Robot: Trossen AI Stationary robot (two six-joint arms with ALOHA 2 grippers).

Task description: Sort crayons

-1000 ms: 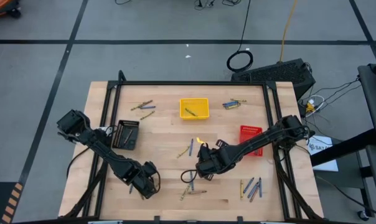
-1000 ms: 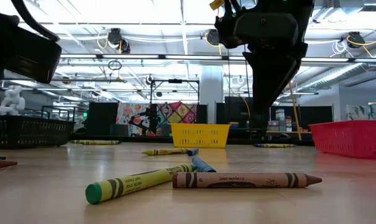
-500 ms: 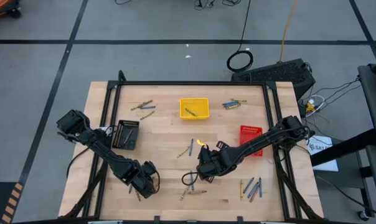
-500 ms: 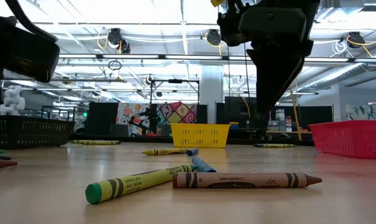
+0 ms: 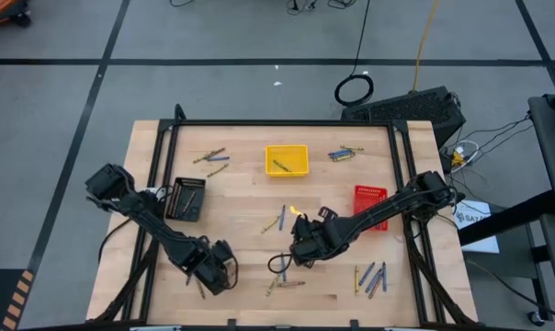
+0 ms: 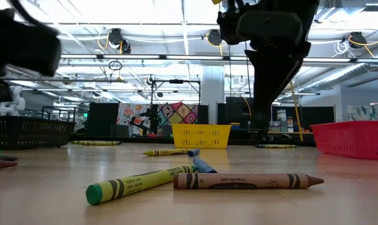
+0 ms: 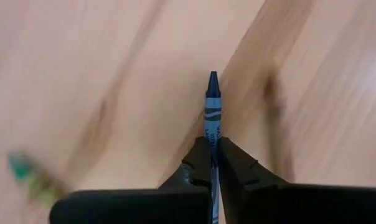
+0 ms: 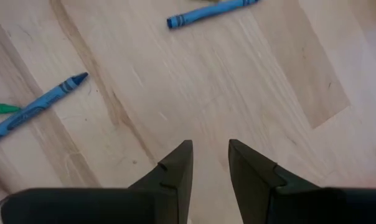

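Left gripper (image 7: 211,163) sits low at the near-left part of the pale wooden table (image 5: 241,198), fingers pinched together on a slim blue paper-wrapped crayon (image 7: 212,112). The crayon runs straight out between the fingertips, its point clear of the jaws, wood right beneath it. Cannot tell whether it has left the surface yet. A green-tipped crayon (image 7: 27,178) lies blurred off to one side.

Right gripper (image 8: 207,163) hangs over the middle of the table, fingers apart with a modest gap, holding nothing. Bare wood under it; two loose blue crayons (image 8: 35,109) lie near but untouched.

Step in hand, as I read it: the pick is made, carry comes next. Three small square trays wait: black mesh tray (image 5: 186,198) nearest the left arm, yellow plastic tray (image 5: 287,159) at the far middle, red plastic tray (image 5: 370,204) to the right. Which tray takes blue I cannot tell.

Next move calls for a clean lift straight up, keeping the thin stick from swivelling in the pinch, then a swing over the chosen tray's rim before letting go. Plenty of crayons remain scattered; sorting looks early.
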